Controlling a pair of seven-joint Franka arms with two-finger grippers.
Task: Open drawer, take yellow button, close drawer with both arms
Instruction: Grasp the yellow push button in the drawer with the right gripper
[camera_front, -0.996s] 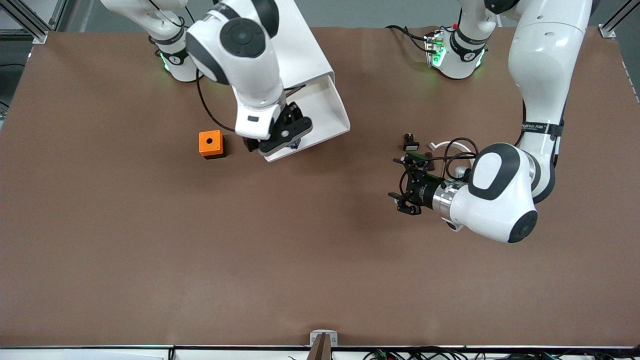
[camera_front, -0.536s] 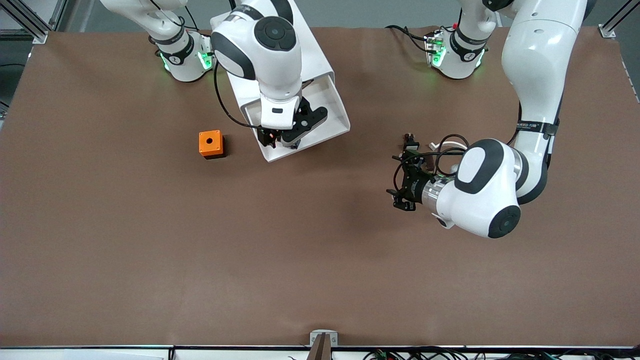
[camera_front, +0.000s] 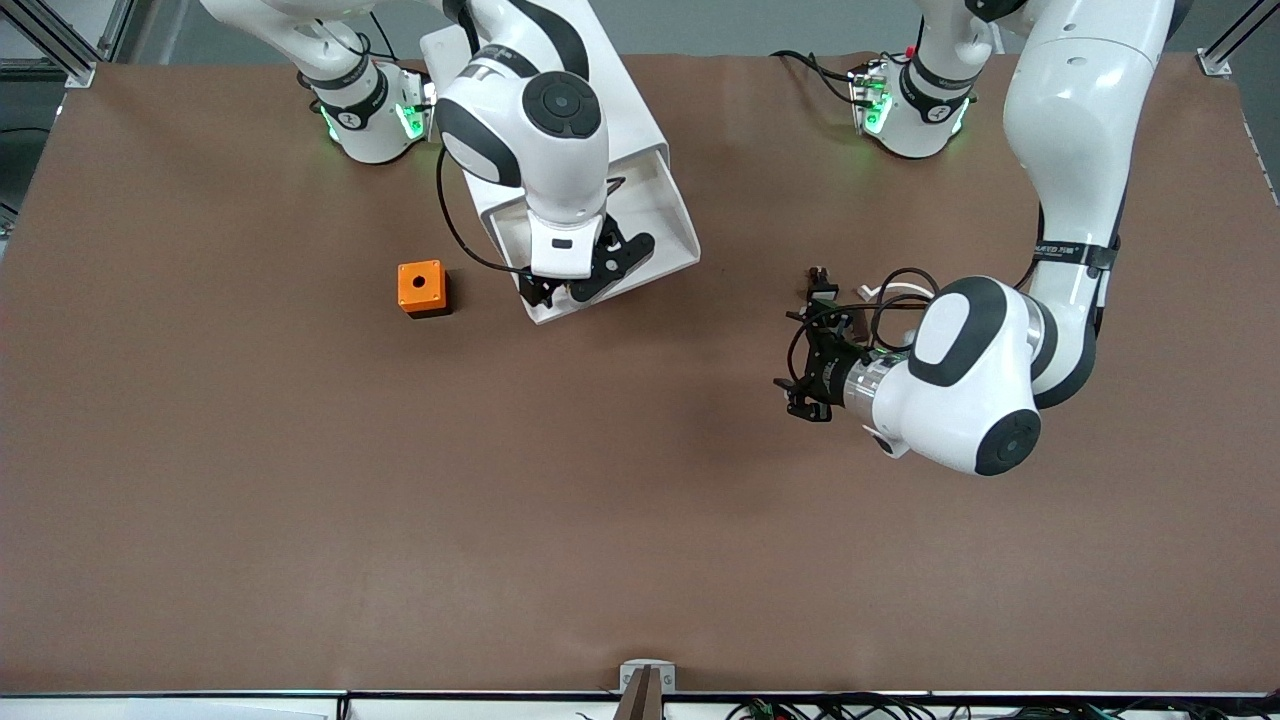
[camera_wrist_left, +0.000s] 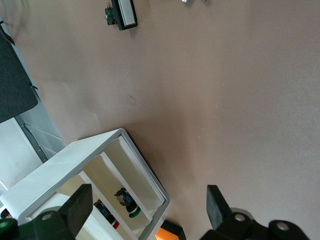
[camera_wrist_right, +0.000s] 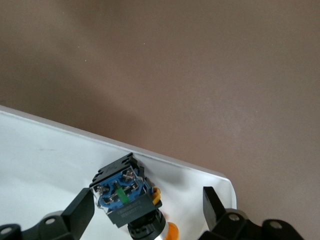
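Drawer (camera_front: 655, 215) is pulled out, and the right end effector (camera_wrist_right: 150, 212) dips inside, fingers spread wide around the button (camera_wrist_right: 131, 202) near its front corner. Next: pinch and lift. Left end effector (camera_front: 805, 385) waits wide open over the table (camera_front: 300, 500).

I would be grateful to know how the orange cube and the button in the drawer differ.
The orange cube stands on the bare table toward the right arm's end; the button lies on its side in the open drawer. The cube is plain orange with a black hole on top; the button has a blue base, black body and orange-yellow cap. Both show orange.
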